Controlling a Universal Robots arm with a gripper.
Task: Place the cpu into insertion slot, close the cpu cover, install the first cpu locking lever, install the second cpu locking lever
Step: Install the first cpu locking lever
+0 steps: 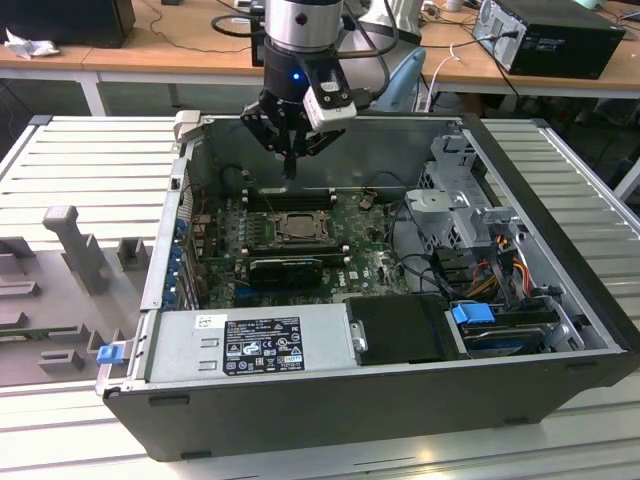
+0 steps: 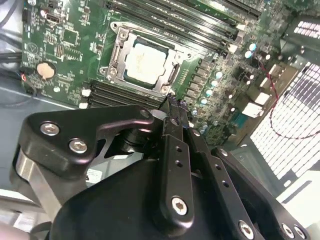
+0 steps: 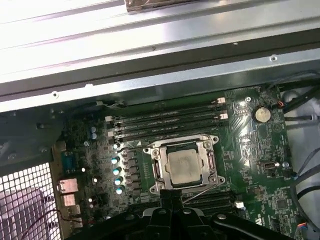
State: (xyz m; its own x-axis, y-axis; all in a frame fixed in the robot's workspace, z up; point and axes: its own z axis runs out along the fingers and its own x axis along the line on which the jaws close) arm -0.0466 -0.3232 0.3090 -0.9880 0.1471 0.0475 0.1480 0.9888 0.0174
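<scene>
Cpu (image 3: 182,166) sits in the insertion slot (image 3: 210,165) under the lowered cpu cover (image 3: 182,148), one locking lever (image 3: 200,192) seemingly unlatched, while the gripper (image 1: 290,165), pinched together and empty, hovers at the slot's twelve o'clock.

One case (image 1: 560,250), open, with one green board (image 1: 372,262) and one power supply (image 1: 250,345) inside it. On the board: one cpu (image 3: 183,167), one cover (image 3: 156,170) framing it, one coin cell (image 3: 262,114). Also one arm (image 1: 300,25), one gripper (image 1: 290,168), and two blue tabs (image 1: 108,352) (image 1: 473,313) in the exterior view.
</scene>
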